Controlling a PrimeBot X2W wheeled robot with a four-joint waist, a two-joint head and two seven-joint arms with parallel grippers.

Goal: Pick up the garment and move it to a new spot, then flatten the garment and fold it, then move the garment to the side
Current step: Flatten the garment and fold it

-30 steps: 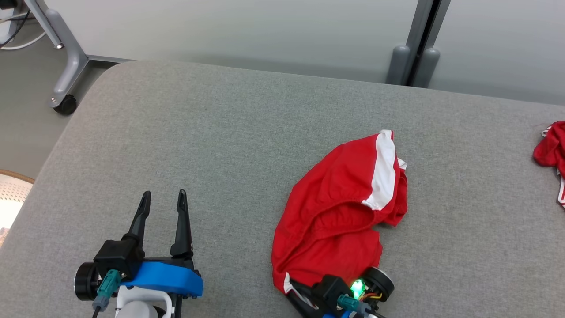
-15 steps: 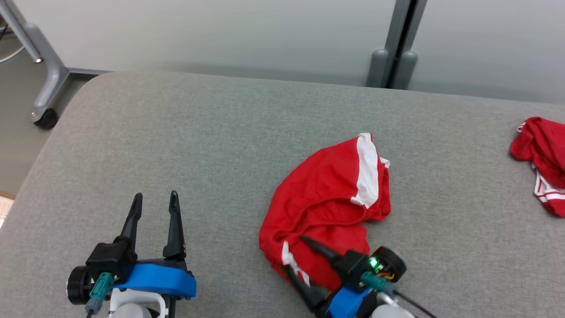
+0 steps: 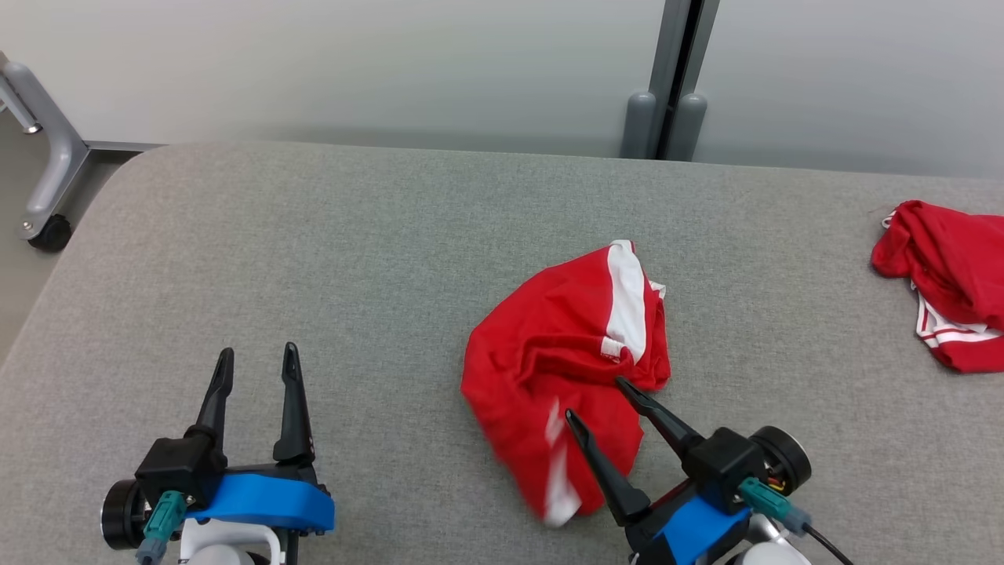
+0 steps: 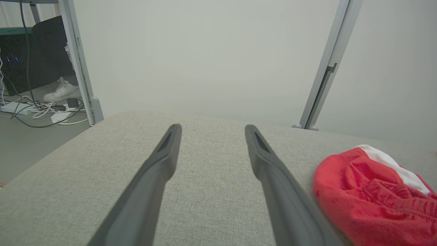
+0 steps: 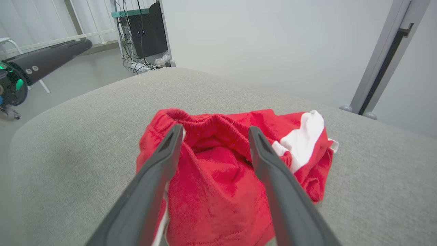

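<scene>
The garment (image 3: 561,361), red shorts with a white side stripe, lies crumpled on the grey padded table (image 3: 353,259), right of centre. Its near edge is blurred. My right gripper (image 3: 594,398) is open, its fingers over the garment's near right part and holding nothing. The right wrist view shows the same gripper (image 5: 215,127) with its tips spread above the elastic waistband of the garment (image 5: 218,181). My left gripper (image 3: 258,350) stands open over bare table at the lower left. In its wrist view this gripper (image 4: 212,127) is empty, with the garment (image 4: 368,191) to its right.
Another red and white garment (image 3: 949,282) lies at the table's right edge. A grey post (image 3: 667,78) stands behind the table against the pale wall. A wheeled frame leg (image 3: 43,188) is off the left corner. Cables and a white shoe (image 4: 63,92) are on the floor.
My right gripper has opened and let go of the garment, then drawn back to the right. The garment dropped into a tighter heap. The camera has turned to the right.
</scene>
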